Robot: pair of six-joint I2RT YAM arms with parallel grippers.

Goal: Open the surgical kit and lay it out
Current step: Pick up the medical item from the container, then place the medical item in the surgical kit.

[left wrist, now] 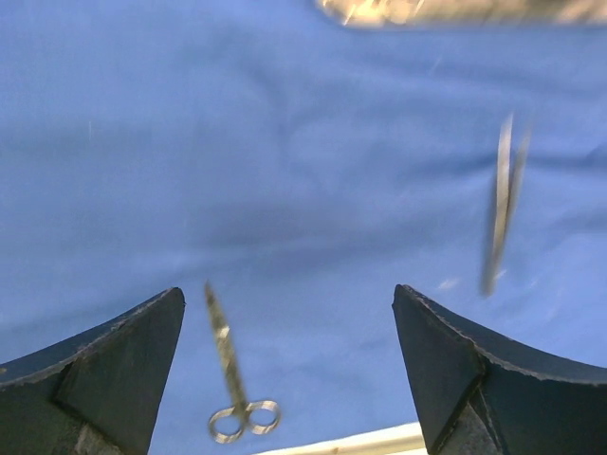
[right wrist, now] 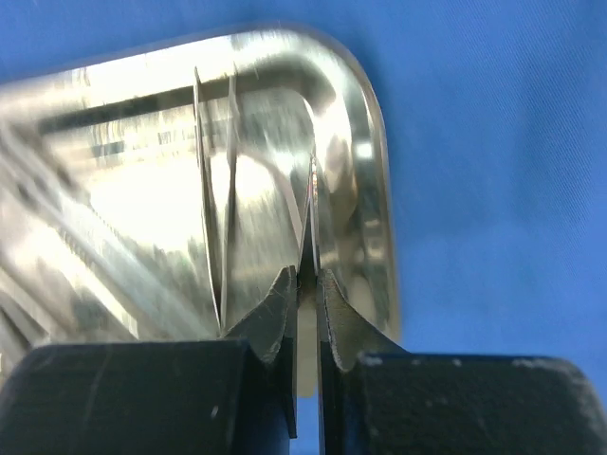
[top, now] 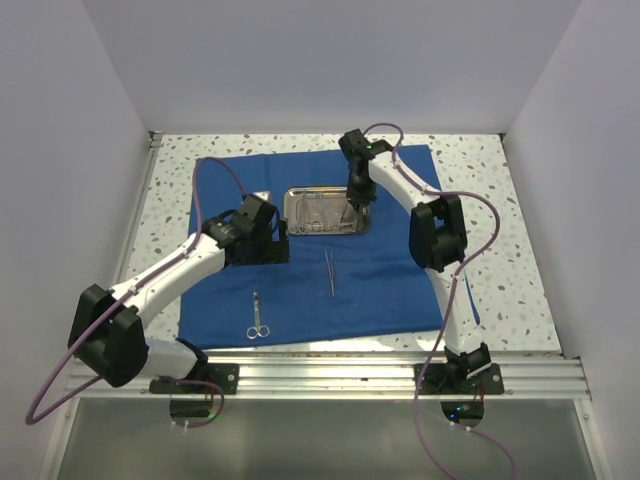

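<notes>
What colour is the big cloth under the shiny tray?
The cloth is royal blue, plain all over. The top view shows it best.

Royal-blue cloth wrap (top: 390,290) lies unfolded and flat, with the shiny steel tray (top: 300,205) at its 12 o'clock. Thin silver tweezers (top: 329,272) lie at centre and closed scissors (top: 257,318) at 7 o'clock, rings toward 6.

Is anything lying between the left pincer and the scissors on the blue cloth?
Nothing visible does. The open left pincer hangs over the blue cloth, and only bare cloth separates it from the scissors.
</notes>
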